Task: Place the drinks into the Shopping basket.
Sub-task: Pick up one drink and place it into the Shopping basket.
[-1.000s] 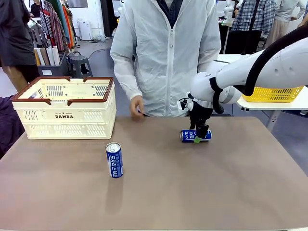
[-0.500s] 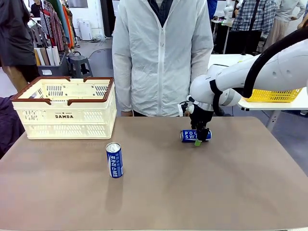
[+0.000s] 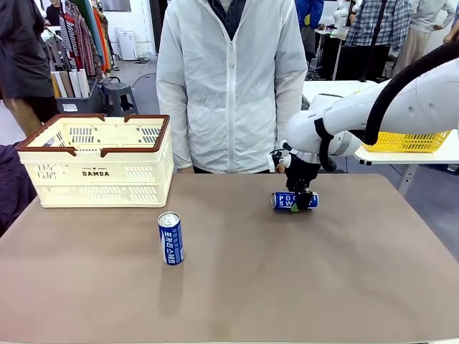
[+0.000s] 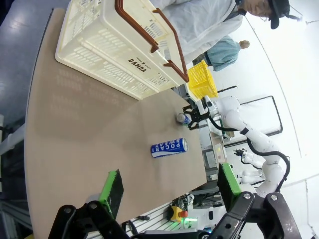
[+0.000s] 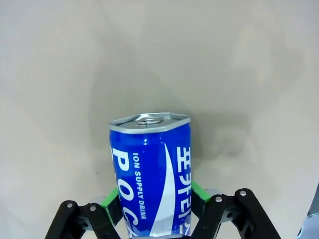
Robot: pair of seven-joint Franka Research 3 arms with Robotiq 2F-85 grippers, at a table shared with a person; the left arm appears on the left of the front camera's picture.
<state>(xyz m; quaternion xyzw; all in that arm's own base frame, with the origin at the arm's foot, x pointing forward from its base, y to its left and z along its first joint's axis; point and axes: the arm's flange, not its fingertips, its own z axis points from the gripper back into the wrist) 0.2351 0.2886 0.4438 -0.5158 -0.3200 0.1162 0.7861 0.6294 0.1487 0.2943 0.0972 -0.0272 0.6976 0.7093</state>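
A broad brown surface (image 3: 301, 287) carries everything. At its far edge stands a person in a white zipped jacket (image 3: 231, 86), arms hanging at the sides. On the far left part of the surface sits the cream-white slotted plastic Shopping basket (image 3: 129, 179), with a brown rim and handles and "DAMDA" printed on its side. The white right arm (image 3: 373, 107) reaches in from the right and bends down to the surface right of the middle, close to the person. Behind it, on another table, sits a yellow mesh basket (image 3: 409, 140).

Two slim blue drink cans with white lettering and silver ends are out on the surface, well apart from each other and outside the Shopping basket. The upright can (image 3: 171, 239) stands alone nearer the robot, in front of the basket's right corner. The lying can (image 3: 287, 201) rests on its side, its length running left to right.

The right tool (image 3: 300, 204) comes straight down over the right part of the lying can. In the right wrist view its green pads (image 5: 110, 201) press against both sides of the can, so it is clamped on it. The left tool (image 4: 169, 191) hangs above the surface with its green-padded fingers wide apart and nothing between them.
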